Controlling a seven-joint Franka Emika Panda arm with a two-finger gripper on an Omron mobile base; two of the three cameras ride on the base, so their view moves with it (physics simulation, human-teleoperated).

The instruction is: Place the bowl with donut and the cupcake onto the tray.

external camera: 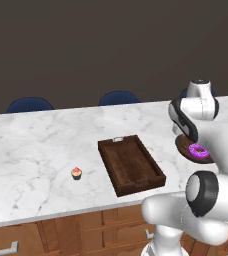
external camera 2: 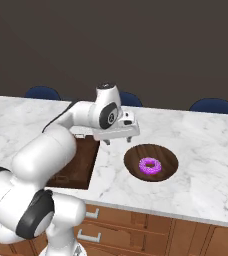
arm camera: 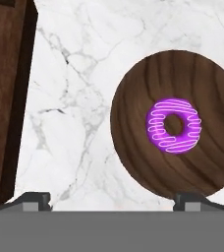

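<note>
The dark wooden bowl [external camera 2: 134, 159] sits on the marble counter with the purple-frosted donut [external camera 2: 150, 165] lying in its middle. In the hand view the bowl [arm camera: 133, 129] and donut [arm camera: 173, 125] appear to the right, and the tray [arm camera: 3, 98] runs along the left edge. My gripper [external camera 2: 119, 138] hovers open above the bare counter between tray and bowl, nothing between its fingertips [arm camera: 34, 199]. The rectangular tray [external camera: 131, 165] lies empty. The small cupcake [external camera: 76, 173] stands on the counter to the tray's left. My arm hides part of the bowl [external camera: 183, 146] in the left base view.
Blue chair backs [external camera: 30, 104] stand behind the counter's far edge. Wooden drawer fronts [external camera 2: 136, 227] run below the near edge. Open marble counter [external camera: 31, 145] spreads left of the cupcake and right of the bowl.
</note>
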